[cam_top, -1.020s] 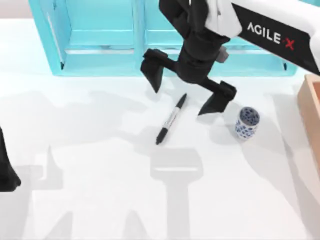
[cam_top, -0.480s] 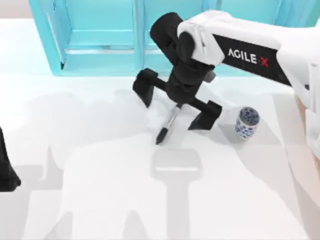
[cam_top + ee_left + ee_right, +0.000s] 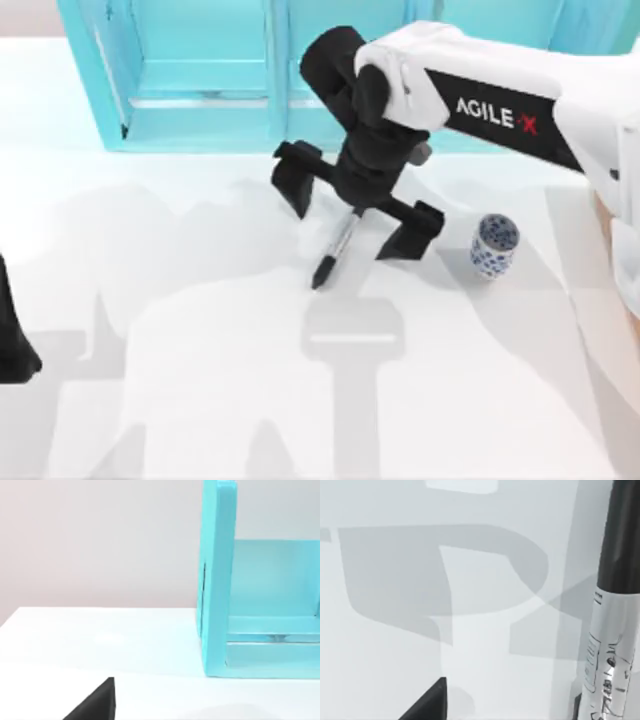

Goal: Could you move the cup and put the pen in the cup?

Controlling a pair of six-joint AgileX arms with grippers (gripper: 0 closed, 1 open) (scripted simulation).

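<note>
The pen (image 3: pixel 333 252) lies slanted on the white table near the middle, its upper end hidden under my right gripper (image 3: pixel 352 205). That gripper is open and hangs low over the pen, one finger on each side of it, nothing held. In the right wrist view the pen (image 3: pixel 612 630) is close up, showing its black barrel and labelled grey-white band. The cup (image 3: pixel 494 245), white with blue pattern, stands upright to the right of the gripper, apart from it. My left arm (image 3: pixel 14 340) is parked at the table's left edge.
A teal shelf unit (image 3: pixel 200 90) runs along the back, just behind the right arm; its side wall (image 3: pixel 217 580) appears in the left wrist view. A brown box edge (image 3: pixel 618 215) sits at the far right.
My right gripper has come down and to the left, from beside the pen to straddling its upper end. Pen and cup have stayed put.
</note>
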